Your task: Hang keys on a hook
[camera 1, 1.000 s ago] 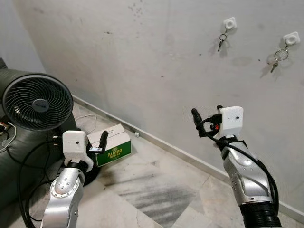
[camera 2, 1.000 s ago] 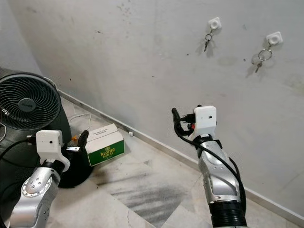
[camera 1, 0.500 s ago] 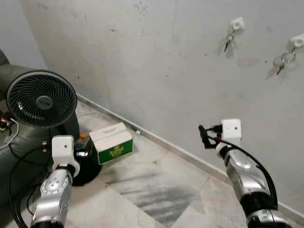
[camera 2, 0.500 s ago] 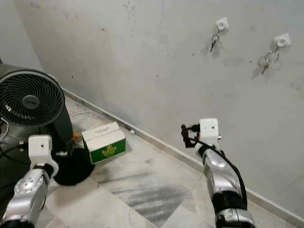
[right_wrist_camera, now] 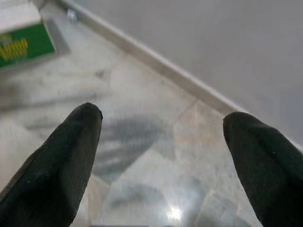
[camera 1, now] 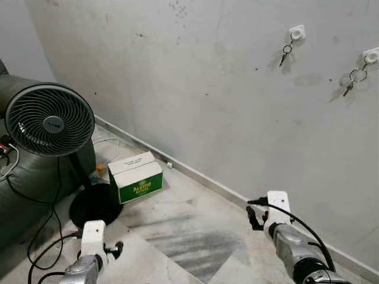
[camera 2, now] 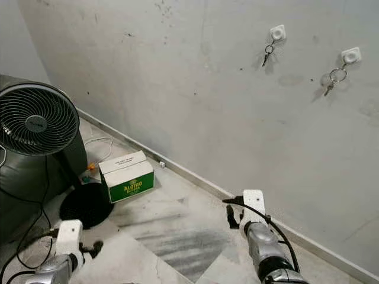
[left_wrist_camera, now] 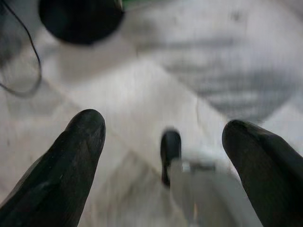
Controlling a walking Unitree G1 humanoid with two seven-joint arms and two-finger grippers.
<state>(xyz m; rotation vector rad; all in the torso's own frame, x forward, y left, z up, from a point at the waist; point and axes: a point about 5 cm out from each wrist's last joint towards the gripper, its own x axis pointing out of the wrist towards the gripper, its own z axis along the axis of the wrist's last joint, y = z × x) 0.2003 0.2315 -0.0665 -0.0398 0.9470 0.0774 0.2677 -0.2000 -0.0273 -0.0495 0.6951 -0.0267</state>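
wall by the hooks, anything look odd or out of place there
Nothing stands out. One set of keys hangs from the left hook and another set from the right hook, both straight down. The wall has only small dark specks.

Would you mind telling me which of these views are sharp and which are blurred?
Left eye view: sharp; keys under the hook cast soft wall shadows. Left wrist view: floor smeared and soft, left gripper with jaws apart. Right wrist view: green box blurred, floor slightly soft.
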